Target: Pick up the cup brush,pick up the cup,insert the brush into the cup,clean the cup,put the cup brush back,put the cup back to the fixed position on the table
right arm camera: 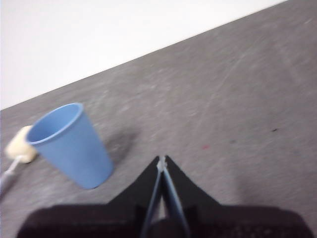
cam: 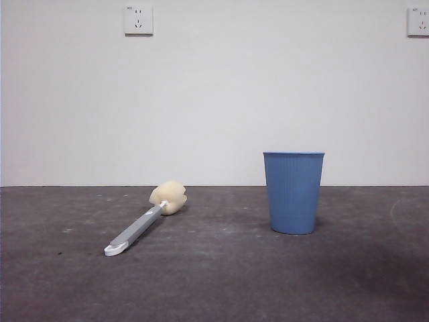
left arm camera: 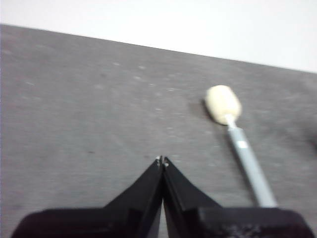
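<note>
Front view sharp, even soft light, no glare; faint shadow right of cup [cam: 293,192] on table [cam: 214,282]. Both wrist views blurry, esp. cup brush [left arm camera: 233,129]. Soft shadow beside cup in right wrist view. Wall blown-out white.
</note>
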Available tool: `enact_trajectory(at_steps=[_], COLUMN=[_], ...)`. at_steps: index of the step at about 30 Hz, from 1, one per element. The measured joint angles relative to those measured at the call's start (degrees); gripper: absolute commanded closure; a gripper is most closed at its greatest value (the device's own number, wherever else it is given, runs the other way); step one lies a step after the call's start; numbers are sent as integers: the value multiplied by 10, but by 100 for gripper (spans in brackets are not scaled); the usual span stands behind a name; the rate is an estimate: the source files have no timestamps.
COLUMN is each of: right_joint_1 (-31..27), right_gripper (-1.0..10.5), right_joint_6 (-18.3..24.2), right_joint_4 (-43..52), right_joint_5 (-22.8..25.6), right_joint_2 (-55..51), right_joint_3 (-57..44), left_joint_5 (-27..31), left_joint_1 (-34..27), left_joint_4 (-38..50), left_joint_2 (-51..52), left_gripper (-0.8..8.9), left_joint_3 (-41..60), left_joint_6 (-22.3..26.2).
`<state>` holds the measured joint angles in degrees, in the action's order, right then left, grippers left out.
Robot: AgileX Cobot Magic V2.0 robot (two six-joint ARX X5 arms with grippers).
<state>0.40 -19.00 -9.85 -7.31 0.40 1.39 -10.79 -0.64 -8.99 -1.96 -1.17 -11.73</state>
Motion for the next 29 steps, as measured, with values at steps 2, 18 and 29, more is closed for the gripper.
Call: enact_trajectory(at_steps=[2, 18, 29], right_joint_1=[0, 9, 43], right_gripper=[958, 958, 958], right_joint_6=[-13, 5, 134], right_joint_4=[-4, -172, -398], right_joint_5=[-11, -134, -260], right_joint_2=[3, 145, 292], right_joint_3=[11, 252, 427], left_joint_5=[-21, -113, -234], left_joint_1=[0, 0, 0], left_joint_4=[-4, -180, -391], left_joint_2=[0, -73, -210], left_gripper=[821, 821, 821], left_joint_3=[-9, -223, -388], left_joint_6=[-16, -55, 99])
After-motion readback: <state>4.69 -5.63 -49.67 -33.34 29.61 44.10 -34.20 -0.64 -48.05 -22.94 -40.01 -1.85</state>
